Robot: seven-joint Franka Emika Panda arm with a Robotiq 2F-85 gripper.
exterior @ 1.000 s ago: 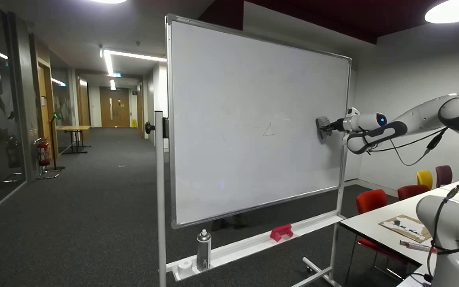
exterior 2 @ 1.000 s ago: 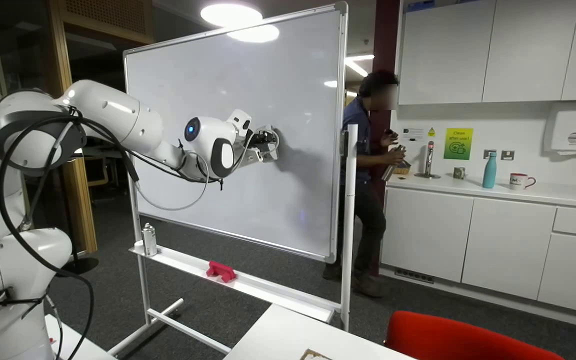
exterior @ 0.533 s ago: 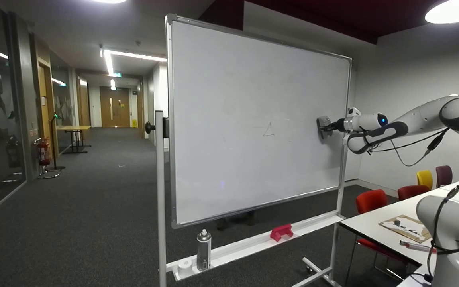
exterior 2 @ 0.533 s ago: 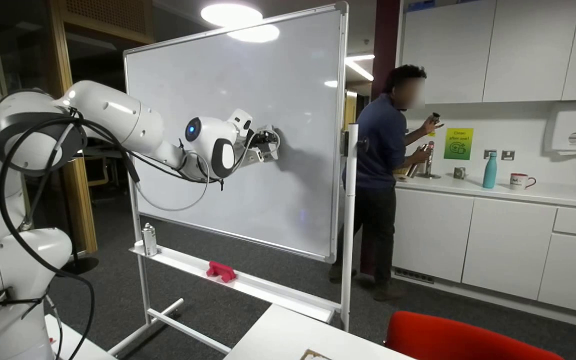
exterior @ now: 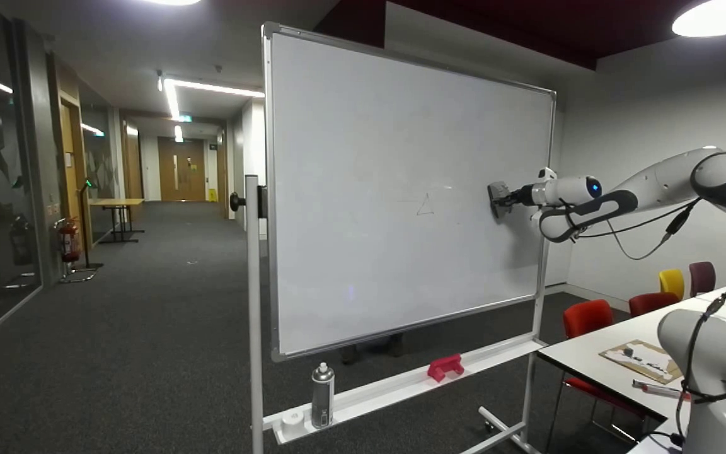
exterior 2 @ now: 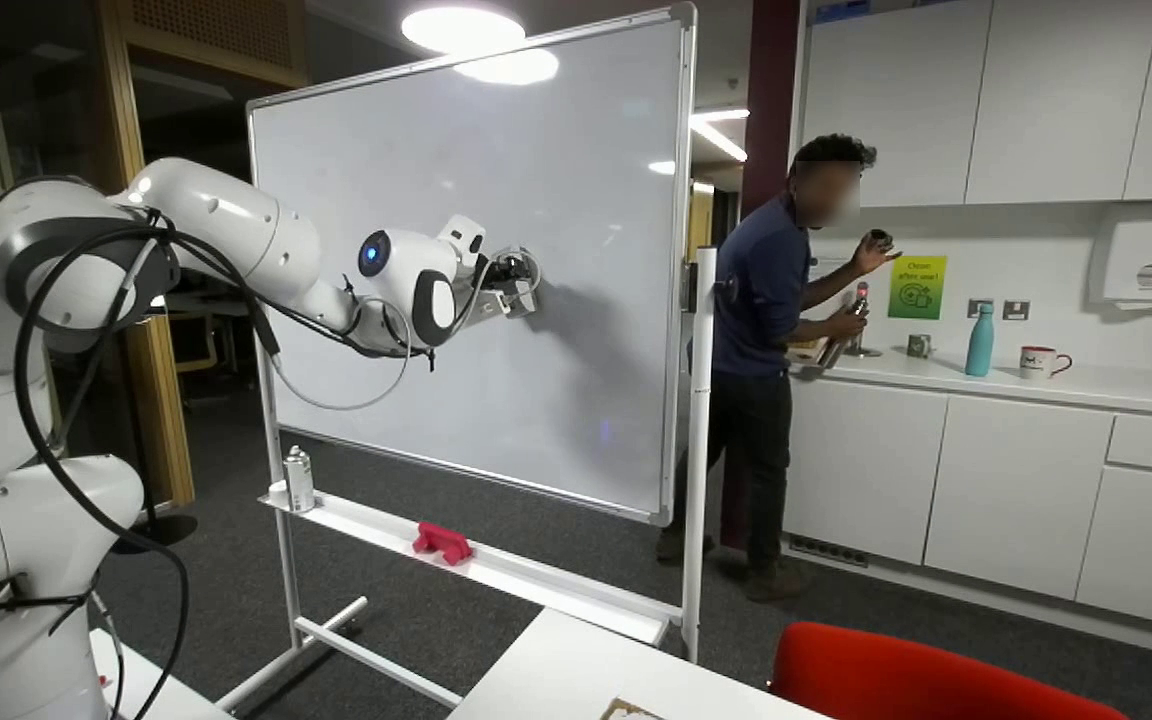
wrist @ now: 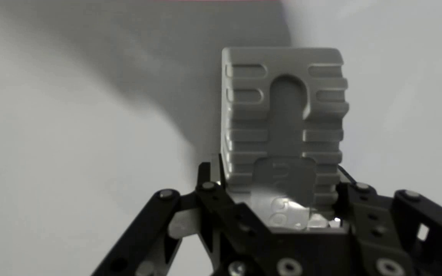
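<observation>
My gripper is shut on a grey ribbed eraser, with a black finger at each side of it in the wrist view. The far end of the eraser sticks out beyond the fingertips. In both exterior views the eraser is at the face of a large whiteboard, towards the board's right part in an exterior view. Whether it presses on the surface, I cannot tell. A small drawn triangle is on the board, left of the eraser. Faint marks show around it.
Below the board runs a white ledge bearing a spray can and a red holder. A white table and a red chair stand in front. A person is beside the board, near the counter.
Arm and eraser have shifted a little to the left across the board in both exterior views during the last half second. The person has stepped right from behind the board towards the counter.
</observation>
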